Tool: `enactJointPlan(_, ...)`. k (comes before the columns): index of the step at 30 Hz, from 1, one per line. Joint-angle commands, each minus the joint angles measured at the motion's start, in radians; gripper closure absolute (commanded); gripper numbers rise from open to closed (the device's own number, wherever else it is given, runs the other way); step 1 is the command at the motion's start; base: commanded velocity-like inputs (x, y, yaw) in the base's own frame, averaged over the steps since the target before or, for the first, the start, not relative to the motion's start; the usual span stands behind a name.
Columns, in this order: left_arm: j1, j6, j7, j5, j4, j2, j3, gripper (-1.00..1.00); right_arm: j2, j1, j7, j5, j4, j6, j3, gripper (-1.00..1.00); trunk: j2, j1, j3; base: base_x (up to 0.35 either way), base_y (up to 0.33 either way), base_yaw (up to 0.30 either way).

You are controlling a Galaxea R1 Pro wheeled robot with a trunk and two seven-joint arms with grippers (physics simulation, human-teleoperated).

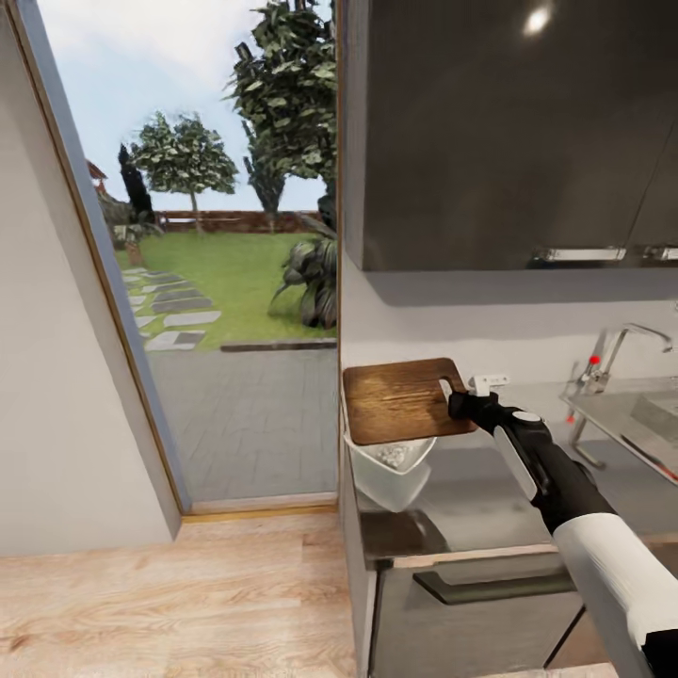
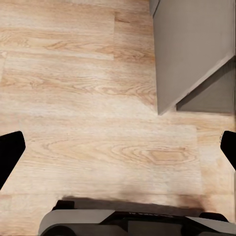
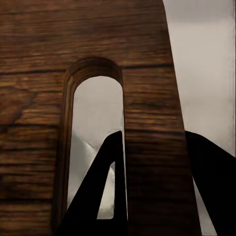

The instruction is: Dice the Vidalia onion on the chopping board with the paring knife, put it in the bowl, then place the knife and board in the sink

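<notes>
Dark brown wooden chopping board (image 1: 400,399) is hanging level over the white squarish bowl (image 1: 393,471) of what looks like diced onion (image 1: 391,457), the right gripper (image 1: 459,403) pinching its slotted end, while the left gripper (image 2: 118,147), fingers spread, is hovering above pale wood floor (image 2: 83,93).

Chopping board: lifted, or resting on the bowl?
Lifted. The right gripper holds the chopping board by its handle end, roughly level above the bowl; contact cannot be told.
</notes>
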Motion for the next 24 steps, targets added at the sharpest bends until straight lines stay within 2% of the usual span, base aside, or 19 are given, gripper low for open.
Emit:
enactJointPlan(1,0.000,-0.003,0.006,0.008,-0.001,0.000,-0.003,-1.00,-0.001,-0.001,0.000,-0.004,-0.002,0.007,0.001,1.00,-0.002,0.000,-0.002,-0.299,-0.175,0.000)
enactJointPlan(9,0.000,-0.003,0.006,0.008,-0.001,0.000,-0.002,-1.00,0.000,-0.001,0.000,-0.005,-0.002,0.013,0.001,1.00,-0.002,0.000,-0.002,-0.217,-0.214,0.000)
enactJointPlan(20,0.000,-0.003,0.006,0.008,-0.002,0.000,-0.002,-1.00,0.002,0.000,0.000,-0.006,-0.001,0.014,0.001,1.00,-0.002,0.000,-0.002,-0.016,-0.266,0.000)
enactJointPlan(24,0.000,-0.003,0.006,0.008,-0.004,0.000,-0.001,-1.00,0.015,-0.001,0.000,-0.004,0.000,0.014,0.002,1.00,-0.002,0.000,-0.002,0.000,-0.278,0.000)
